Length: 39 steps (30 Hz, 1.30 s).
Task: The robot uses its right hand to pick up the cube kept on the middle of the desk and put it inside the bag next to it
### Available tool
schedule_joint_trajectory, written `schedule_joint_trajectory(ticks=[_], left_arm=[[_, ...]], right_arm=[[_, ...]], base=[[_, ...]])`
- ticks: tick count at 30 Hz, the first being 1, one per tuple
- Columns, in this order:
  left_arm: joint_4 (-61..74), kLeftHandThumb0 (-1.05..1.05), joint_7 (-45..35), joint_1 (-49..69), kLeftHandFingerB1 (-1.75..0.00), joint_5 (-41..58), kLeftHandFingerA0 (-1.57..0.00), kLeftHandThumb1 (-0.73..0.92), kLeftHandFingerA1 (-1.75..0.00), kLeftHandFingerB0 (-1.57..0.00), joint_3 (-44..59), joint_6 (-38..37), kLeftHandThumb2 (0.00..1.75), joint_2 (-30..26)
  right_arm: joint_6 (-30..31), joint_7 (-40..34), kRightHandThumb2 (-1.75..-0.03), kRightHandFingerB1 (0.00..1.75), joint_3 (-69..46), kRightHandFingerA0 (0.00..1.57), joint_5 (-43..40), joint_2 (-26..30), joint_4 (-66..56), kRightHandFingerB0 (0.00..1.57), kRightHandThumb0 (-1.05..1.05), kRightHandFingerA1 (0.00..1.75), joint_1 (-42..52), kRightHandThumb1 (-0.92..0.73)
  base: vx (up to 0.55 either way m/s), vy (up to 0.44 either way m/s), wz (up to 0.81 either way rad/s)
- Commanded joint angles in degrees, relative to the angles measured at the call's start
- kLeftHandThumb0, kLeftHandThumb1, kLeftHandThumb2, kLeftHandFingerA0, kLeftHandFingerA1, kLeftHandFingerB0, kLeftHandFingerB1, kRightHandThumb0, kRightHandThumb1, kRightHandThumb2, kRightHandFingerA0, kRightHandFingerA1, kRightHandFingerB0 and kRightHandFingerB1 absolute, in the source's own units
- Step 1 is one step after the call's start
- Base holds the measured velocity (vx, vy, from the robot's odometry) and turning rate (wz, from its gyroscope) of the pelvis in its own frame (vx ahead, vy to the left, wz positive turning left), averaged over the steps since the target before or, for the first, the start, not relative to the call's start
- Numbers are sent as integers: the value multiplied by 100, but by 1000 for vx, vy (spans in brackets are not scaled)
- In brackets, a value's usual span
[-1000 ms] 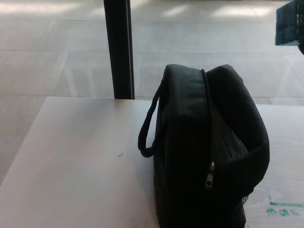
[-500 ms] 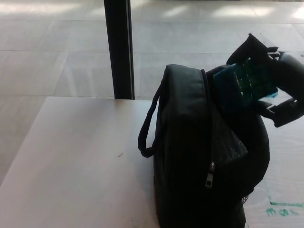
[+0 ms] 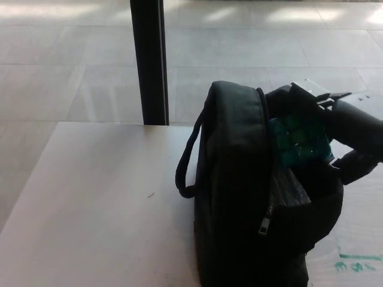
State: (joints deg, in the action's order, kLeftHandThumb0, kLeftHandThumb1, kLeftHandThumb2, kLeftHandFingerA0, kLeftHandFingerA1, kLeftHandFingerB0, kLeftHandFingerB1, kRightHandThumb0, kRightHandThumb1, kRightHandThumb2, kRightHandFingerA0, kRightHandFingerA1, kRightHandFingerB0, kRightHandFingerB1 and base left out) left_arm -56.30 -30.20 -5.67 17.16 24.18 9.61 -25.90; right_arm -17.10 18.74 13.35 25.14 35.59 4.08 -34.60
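Over the bag [image 3: 239, 197], the right hand [image 3: 344, 134] grips the cube [image 3: 299, 140] at the open mouth; the pocket lies directly below.

1. We see a pale desk [image 3: 96, 209] filling the lower frame; its far edge runs straight across, with tiled floor [image 3: 72, 66] beyond.
2. A black bag [image 3: 239, 197] stands upright on the desk's right half, carry loop facing left.
3. Green marks [image 3: 353, 266] show on the desk surface at lower right, just beside the bag.
4. A small dark speck [image 3: 151, 194] lies left of the bag.
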Motion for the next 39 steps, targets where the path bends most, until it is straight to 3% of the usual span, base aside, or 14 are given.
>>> schedule_joint_trajectory(ticks=[1, 3, 5, 8, 9, 13, 14, 17, 18, 19, 29, 30, 32, 39], left_arm=[[0, -67, 18, 10, -39, 24, -34, 70, -52, -28, 11, 28, 61, -99], [5, -67, 16, 9, -38, 54, -35, 70, -51, -28, 35, 64, 61, -102], [11, -68, 35, 13, -39, 52, -35, 70, -50, -29, 40, 78, 61, -105], [10, -68, 40, 20, -39, 24, -34, 71, -50, -29, 20, 36, 60, -107], [11, -67, 1, 42, -39, 0, -33, 72, -50, -29, -7, 22, 61, -121], [-57, -67, 23, 61, -39, -20, -34, 72, -49, -30, -14, -49, 62, -120], [-71, -67, 23, 56, -39, -18, -34, 72, -49, -30, -12, -54, 62, -121], [-75, -67, 16, 61, -38, -14, -35, 71, -50, -29, -18, -51, 61, -115], [-75, -67, 28, 55, -39, -28, -35, 73, -50, -30, -31, -55, 61, -114], [-83, -67, 28, 48, -39, -41, -35, 72, -50, -30, -45, -69, 61, -115], [-70, -67, -8, 139, -40, -2, -35, 72, -50, -30, -33, -105, 61, -88], [-32, -67, 5, 147, -40, -5, -35, 71, -50, -31, -41, -92, 62, -81], [-40, -69, 11, 146, -40, -20, -35, 71, -51, -31, -52, -118, 61, -85], [-96, -67, -11, 169, -38, 10, -34, 71, -49, -29, -22, -73, 59, -104]], right_arm=[[252, 293, -72, 77, 190, 93, 441, -67, -404, 80, -29, 167, -264, -65], [414, 327, -68, 60, 226, 93, 590, -76, -541, 72, -31, 164, -272, -69], [683, 556, -59, 38, 251, 69, 660, -61, -735, 27, -47, 80, -342, -63], [925, 842, -83, 23, 314, 8, 992, 112, -960, 3, -69, 57, -386, -46], [1186, 919, -84, 6, 317, 0, 1273, 151, -1154, 0, -86, 15, -323, -49], [1384, 1016, -94, 0, 298, 0, 1490, 190, -1267, 0, -99, 17, -349, -55], [1426, 1046, -58, 0, 252, 0, 1453, 199, -1287, 0, -94, 0, -350, -58], [1485, 1144, -97, 0, 101, 0, 1251, 230, -1237, 0, -103, 18, -374, -58], [1565, 1251, -60, 0, 43, 0, 1212, 268, -1277, 0, -99, 0, -386, -62], [1660, 1385, -98, 0, -43, 0, 1163, 333, -1344, 0, -102, 18, -398, -56], [2099, 1462, -86, 11, -553, 0, 834, 238, -1559, 6, -85, 15, -260, -52], [2298, 1454, -61, 29, -831, 0, 653, 216, -1721, 0, -69, 0, -173, -68], [2507, 1416, -89, 17, -1431, 0, 242, 193, -1973, 5, -80, 17, 18, -55], [2800, 1336, -83, 32, -3000, 0, -348, 240, -2068, 3, -61, 29, 996, -45]], base=[[0, 0, 0], [0, 0, 0], [0, 0, 0], [0, 0, 0], [0, 0, 0], [0, 0, 0], [0, 0, 0], [0, 0, 0], [0, 0, 0], [0, 0, 0], [0, 0, 0], [0, 0, 0], [0, 0, 0], [0, 0, 0]])
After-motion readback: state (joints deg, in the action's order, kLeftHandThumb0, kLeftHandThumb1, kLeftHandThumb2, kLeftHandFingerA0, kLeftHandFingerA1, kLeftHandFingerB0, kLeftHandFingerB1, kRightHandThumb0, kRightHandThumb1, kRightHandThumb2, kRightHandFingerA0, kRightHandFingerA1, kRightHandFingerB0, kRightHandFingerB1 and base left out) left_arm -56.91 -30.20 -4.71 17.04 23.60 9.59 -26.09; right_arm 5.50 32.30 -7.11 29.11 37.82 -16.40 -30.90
